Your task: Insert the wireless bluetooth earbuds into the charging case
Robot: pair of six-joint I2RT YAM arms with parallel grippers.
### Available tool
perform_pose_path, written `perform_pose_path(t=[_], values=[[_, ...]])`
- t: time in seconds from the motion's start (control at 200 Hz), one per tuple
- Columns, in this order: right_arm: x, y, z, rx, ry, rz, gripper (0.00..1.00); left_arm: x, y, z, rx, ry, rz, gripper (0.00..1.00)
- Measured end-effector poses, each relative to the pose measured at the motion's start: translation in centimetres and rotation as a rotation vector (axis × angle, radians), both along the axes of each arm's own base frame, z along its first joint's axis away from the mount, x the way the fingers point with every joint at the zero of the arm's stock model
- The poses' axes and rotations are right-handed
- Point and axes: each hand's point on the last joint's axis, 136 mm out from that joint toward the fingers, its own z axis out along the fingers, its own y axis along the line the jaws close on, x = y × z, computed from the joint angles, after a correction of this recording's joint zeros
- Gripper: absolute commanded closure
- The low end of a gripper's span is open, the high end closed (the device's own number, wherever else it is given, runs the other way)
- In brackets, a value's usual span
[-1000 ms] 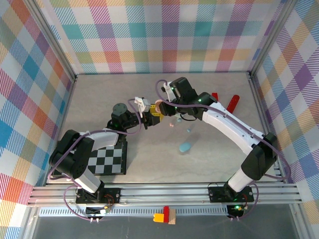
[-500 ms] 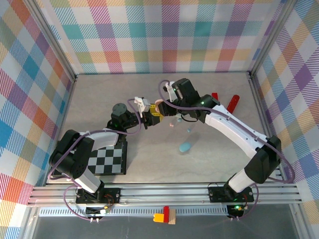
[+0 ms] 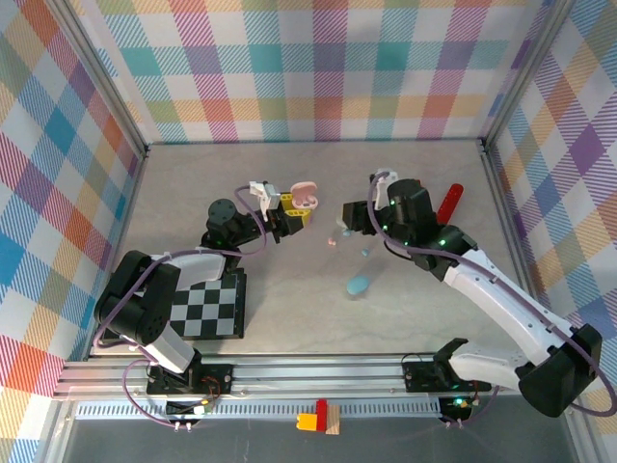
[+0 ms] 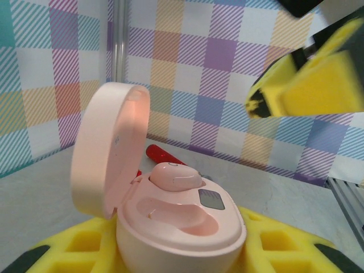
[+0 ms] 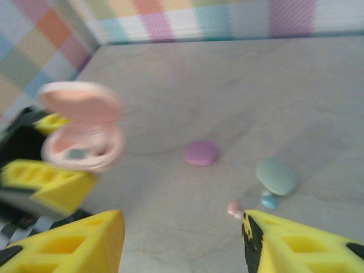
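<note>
High above the bench (image 3: 193, 183) the left gripper (image 3: 289, 214) clamps the open pink charging case (image 4: 176, 227), while the right gripper (image 5: 182, 239), jaws apart and empty, hovers well away from the loose pink earbud (image 5: 233, 208), which risks skidding away under an off-centre pinch.

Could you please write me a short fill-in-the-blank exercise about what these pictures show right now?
The left end effector grips a pink case whose lid stands ____.
The earbud seated in it is coloured ____.
The right end effector holds ____.
A loose blue earbud lies on the ____.
Missing words: open; pink; nothing; table.
</note>
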Motion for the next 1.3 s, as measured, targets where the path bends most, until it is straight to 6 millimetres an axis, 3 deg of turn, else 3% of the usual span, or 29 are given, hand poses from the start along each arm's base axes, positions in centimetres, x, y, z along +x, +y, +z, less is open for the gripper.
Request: perform_pose_path(t=[0.09,0.31,0.46,0.67,0.845,1.02,1.3], values=[[1.4,-1.1,-1.7,-0.011,0.049,-0.069,0.43,0.1,0.1,0.0,-0.002,0.002,0.002,0.62],[3.2,0.1,-8.0,-0.111,0.220,-0.091,0.43,0.9,2.0,1.0,-0.050,-0.010,0.050,0.62],[3.6,0.7,-11.0,-0.186,0.287,-0.088,0.43,2.2,4.0,1.6,-0.071,-0.022,0.109,0.62],[4.3,3.6,-14.5,-0.358,0.317,-0.060,0.43,4.1,7.4,2.2,-0.084,-0.030,0.197,0.62],[5.0,6.0,-18.0,-0.521,0.345,-0.038,0.48,5.8,11.0,4.0,-0.102,-0.064,0.283,0.62],[5.7,6.7,-20.2,-0.657,0.367,-0.052,0.57,6.2,13.0,5.9,-0.119,-0.108,0.328,0.62],[6.2,5.8,-22.4,-0.789,0.413,-0.082,0.63,6.1,13.3,6.3,-0.121,-0.122,0.328,0.62]])
